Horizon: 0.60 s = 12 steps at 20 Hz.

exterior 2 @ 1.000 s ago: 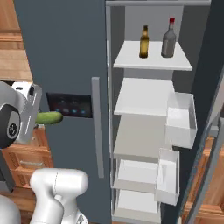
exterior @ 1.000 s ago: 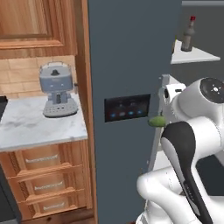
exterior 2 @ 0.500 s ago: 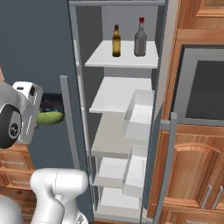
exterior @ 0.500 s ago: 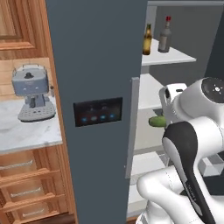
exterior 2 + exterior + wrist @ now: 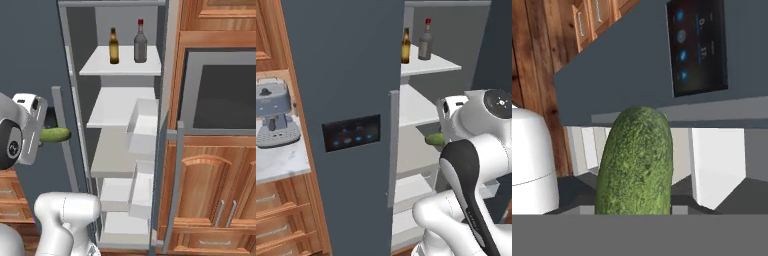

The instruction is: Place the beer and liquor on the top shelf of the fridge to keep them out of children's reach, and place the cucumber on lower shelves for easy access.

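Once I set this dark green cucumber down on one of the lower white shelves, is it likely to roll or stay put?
The dark green, elongated cucumber looks round in section, so it may well roll on a flat white shelf board. It juts straight out from the claw without sagging, so it is probably stiff. Its skin looks finely pebbled, so probably not very slippery.

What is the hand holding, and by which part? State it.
The hand holds the cucumber by one end; the free end sticks out past the hand toward the fridge. The fingers themselves are hidden.
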Tool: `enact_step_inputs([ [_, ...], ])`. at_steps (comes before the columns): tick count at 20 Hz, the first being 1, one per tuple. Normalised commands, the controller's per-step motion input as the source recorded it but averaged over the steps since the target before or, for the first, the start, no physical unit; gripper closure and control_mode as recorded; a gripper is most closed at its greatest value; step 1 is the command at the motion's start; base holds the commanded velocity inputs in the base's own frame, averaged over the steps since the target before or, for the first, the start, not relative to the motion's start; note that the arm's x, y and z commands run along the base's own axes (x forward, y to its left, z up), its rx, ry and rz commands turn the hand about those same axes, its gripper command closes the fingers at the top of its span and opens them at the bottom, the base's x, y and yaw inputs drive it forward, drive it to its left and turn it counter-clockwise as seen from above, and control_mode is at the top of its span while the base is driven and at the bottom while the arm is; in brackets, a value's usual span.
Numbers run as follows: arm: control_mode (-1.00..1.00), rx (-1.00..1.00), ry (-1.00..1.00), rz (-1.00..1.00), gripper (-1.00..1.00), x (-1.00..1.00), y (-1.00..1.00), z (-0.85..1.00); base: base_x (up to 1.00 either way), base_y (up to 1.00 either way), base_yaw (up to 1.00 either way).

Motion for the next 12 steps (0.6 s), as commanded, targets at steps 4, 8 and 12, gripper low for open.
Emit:
enact_step_inputs([
  [4,1.00,0.00,0.00,0.00,1.00,0.00,0.00,0.00,0.13,-0.26,-0.17],
  [8,1.00,0.00,0.00,0.00,1.00,0.00,0.00,0.00,0.25,-0.07,-0.07],
  [12,1.00,0.00,0.00,0.00,1.00,0.00,0.00,0.00,0.36,-0.14,0.00],
])
